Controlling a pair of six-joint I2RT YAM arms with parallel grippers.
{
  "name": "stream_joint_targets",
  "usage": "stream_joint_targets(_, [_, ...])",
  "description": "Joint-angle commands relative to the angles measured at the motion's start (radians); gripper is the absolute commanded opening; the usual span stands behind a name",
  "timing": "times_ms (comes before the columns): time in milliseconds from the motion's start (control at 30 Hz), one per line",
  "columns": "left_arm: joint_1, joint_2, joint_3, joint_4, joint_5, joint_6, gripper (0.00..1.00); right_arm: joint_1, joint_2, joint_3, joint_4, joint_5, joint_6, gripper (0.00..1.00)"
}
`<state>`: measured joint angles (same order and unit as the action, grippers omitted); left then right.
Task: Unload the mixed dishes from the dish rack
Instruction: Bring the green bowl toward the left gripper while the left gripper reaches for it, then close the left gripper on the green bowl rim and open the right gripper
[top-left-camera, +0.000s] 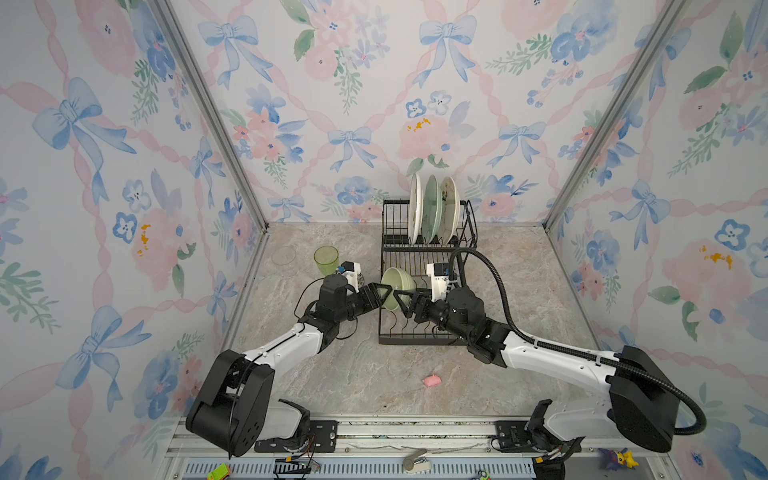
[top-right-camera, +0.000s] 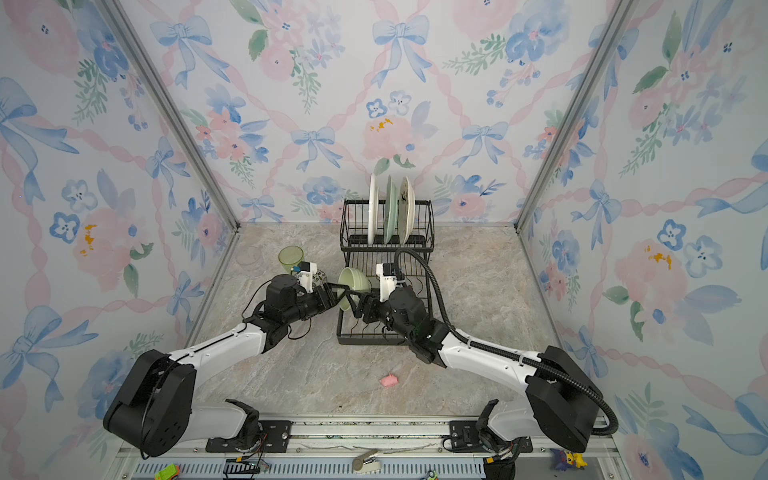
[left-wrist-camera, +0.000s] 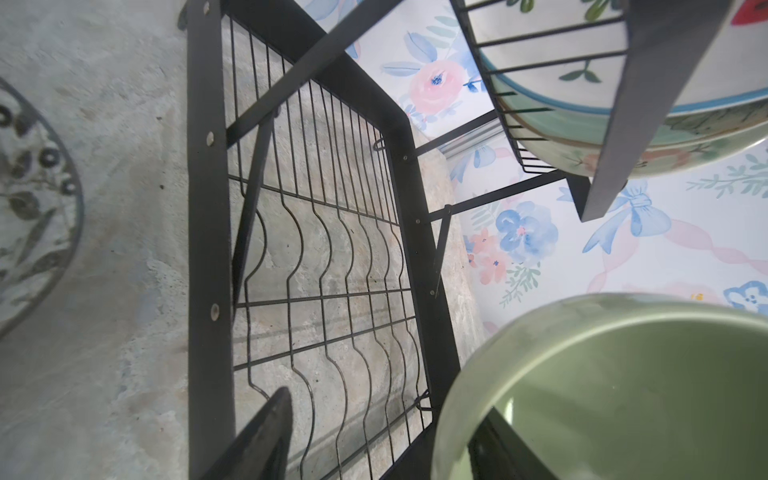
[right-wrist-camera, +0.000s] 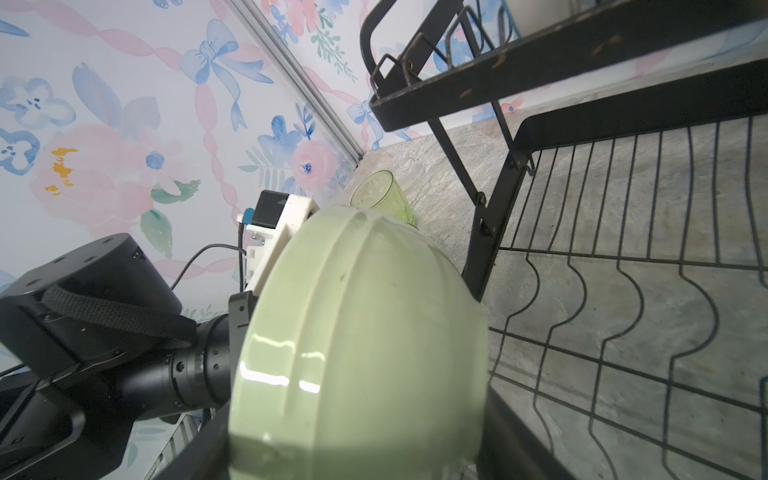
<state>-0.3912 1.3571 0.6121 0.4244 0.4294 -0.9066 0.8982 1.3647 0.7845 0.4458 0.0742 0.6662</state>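
A pale green bowl (top-left-camera: 398, 284) (top-right-camera: 353, 281) (right-wrist-camera: 357, 332) hangs on its side over the lower tier of the black dish rack (top-left-camera: 415, 337). My right gripper (top-left-camera: 400, 300) (right-wrist-camera: 353, 449) is shut on it from the right. From the left, my left gripper (top-left-camera: 385, 291) (left-wrist-camera: 386, 415) is open and straddles the bowl's rim (left-wrist-camera: 469, 374). One finger (left-wrist-camera: 270, 432) stands well outside it and the other is inside the bowl. Three plates stand upright in the upper tier: white (top-left-camera: 414, 208), pale green (top-left-camera: 432, 210) and cream (top-left-camera: 450, 208).
On the table left of the rack stand a green tumbler (top-left-camera: 326, 259) (right-wrist-camera: 382, 195), a clear glass (top-left-camera: 284, 255) and a patterned bowl (left-wrist-camera: 29, 199) behind my left wrist. A small pink lump (top-left-camera: 431, 380) lies in front of the rack.
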Motion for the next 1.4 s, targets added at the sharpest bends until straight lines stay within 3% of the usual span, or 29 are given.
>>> stream_joint_targets(0, [-0.003, 0.011, 0.022, 0.043, 0.030, -0.017, 0.57, 0.016, -0.034, 0.000, 0.098, -0.005, -0.007, 0.52])
stream_joint_targets(267, [-0.003, 0.004, 0.017, 0.053, 0.033, -0.021, 0.43, 0.022, -0.022, 0.006, 0.088, -0.019, -0.009, 0.53])
stream_joint_targets(400, [-0.003, 0.001, 0.014, 0.053, 0.037, -0.027, 0.32, 0.024, -0.018, 0.003, 0.092, -0.023, -0.010, 0.53])
stream_joint_targets(567, [-0.003, 0.001, 0.010, 0.054, 0.045, -0.028, 0.12, 0.025, -0.005, 0.009, 0.090, -0.043, -0.015, 0.54])
stream_joint_targets(800, [-0.003, -0.014, -0.003, 0.053, 0.036, -0.018, 0.00, 0.029, 0.015, 0.022, 0.081, -0.056, -0.022, 0.56])
stream_joint_targets(900, [-0.001, -0.015, -0.011, 0.053, 0.029, -0.012, 0.00, 0.030, 0.018, 0.026, 0.075, -0.053, -0.026, 0.61])
stream_joint_targets(1033, [0.012, -0.013, -0.016, 0.053, 0.034, -0.015, 0.00, 0.033, 0.014, 0.035, 0.046, -0.029, -0.036, 0.86])
stream_joint_targets(1133, [0.027, -0.025, -0.024, 0.052, 0.026, -0.019, 0.00, 0.048, 0.002, 0.044, 0.003, 0.013, -0.085, 0.96])
stream_joint_targets(1200, [0.039, -0.036, -0.027, 0.052, 0.025, -0.020, 0.00, 0.064, -0.012, 0.052, -0.037, 0.058, -0.115, 1.00])
stream_joint_targets(1367, [0.071, -0.059, -0.027, 0.051, 0.022, -0.014, 0.00, 0.099, -0.046, 0.073, -0.136, 0.169, -0.183, 0.97])
